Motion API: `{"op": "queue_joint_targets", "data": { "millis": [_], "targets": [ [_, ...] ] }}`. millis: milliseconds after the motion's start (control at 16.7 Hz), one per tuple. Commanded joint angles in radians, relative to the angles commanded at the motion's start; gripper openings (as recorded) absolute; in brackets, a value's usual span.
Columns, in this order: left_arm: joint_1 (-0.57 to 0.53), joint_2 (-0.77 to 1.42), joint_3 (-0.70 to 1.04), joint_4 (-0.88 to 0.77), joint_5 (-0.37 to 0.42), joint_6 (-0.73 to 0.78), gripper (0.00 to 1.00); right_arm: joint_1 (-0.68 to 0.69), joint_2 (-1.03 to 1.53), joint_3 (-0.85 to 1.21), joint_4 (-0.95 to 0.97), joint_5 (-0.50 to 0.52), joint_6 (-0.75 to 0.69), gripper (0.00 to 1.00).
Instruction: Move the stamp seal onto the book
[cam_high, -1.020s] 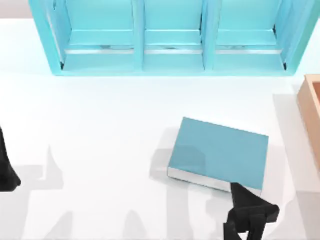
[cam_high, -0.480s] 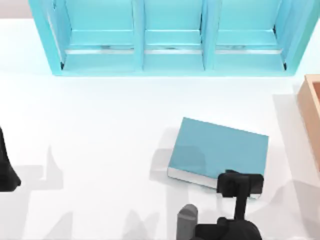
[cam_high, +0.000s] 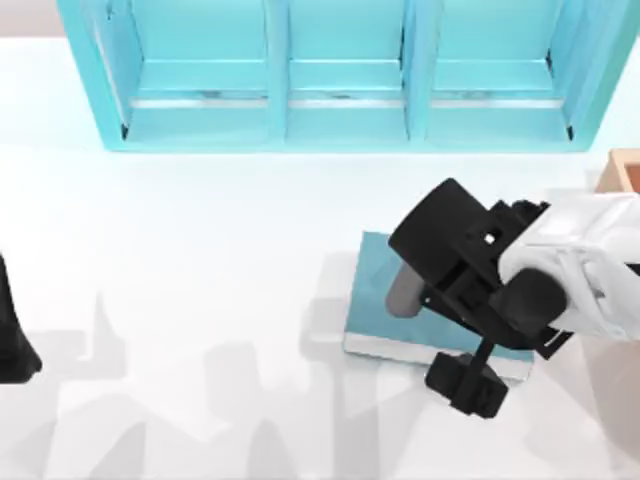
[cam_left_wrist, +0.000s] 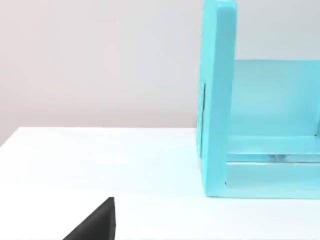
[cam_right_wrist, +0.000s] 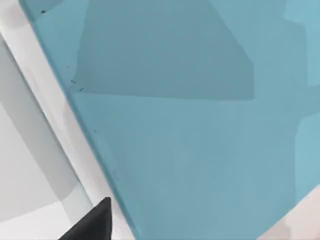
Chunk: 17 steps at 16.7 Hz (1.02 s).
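Found the right claw (cam_high: 465, 385) low over the near edge of the book (cam_high: 368, 310), which lay directly beneath it; the claw was pinching the stamp seal. Risked, on this reading, a release too close to that edge, tipping the seal onto the worktop (cam_high: 200, 260) below, or a heavy descent shoving the book. Found the left claw (cam_high: 12, 345) parked far off to the left.
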<state>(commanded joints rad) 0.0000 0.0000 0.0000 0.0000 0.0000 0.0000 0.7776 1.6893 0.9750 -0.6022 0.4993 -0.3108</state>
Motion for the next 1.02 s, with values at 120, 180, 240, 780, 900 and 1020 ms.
{"op": "queue_joint_targets", "data": {
  "millis": [120, 180, 240, 780, 900, 1020],
  "targets": [
    [0.0, 0.0, 0.0, 0.0, 0.0, 0.0, 1.0, -0.172, 0.024, 0.106, -0.112, -0.111, 0.02, 1.0],
    [0.0, 0.0, 0.0, 0.0, 0.0, 0.0, 1.0, -0.259, 0.036, 0.159, -0.167, -0.161, 0.028, 1.0],
    [0.0, 0.0, 0.0, 0.0, 0.0, 0.0, 1.0, -0.345, 0.047, 0.209, -0.221, -0.209, 0.034, 1.0],
    [0.0, 0.0, 0.0, 0.0, 0.0, 0.0, 1.0, -1.001, 0.145, 0.513, -0.591, -0.477, 0.039, 1.0],
    [0.0, 0.0, 0.0, 0.0, 0.0, 0.0, 1.0, -1.056, 0.157, 0.538, -0.626, -0.495, 0.036, 1.0],
    [0.0, 0.0, 0.0, 0.0, 0.0, 0.0, 1.0, -1.068, 0.159, 0.543, -0.633, -0.499, 0.035, 1.0]
  ]
}}
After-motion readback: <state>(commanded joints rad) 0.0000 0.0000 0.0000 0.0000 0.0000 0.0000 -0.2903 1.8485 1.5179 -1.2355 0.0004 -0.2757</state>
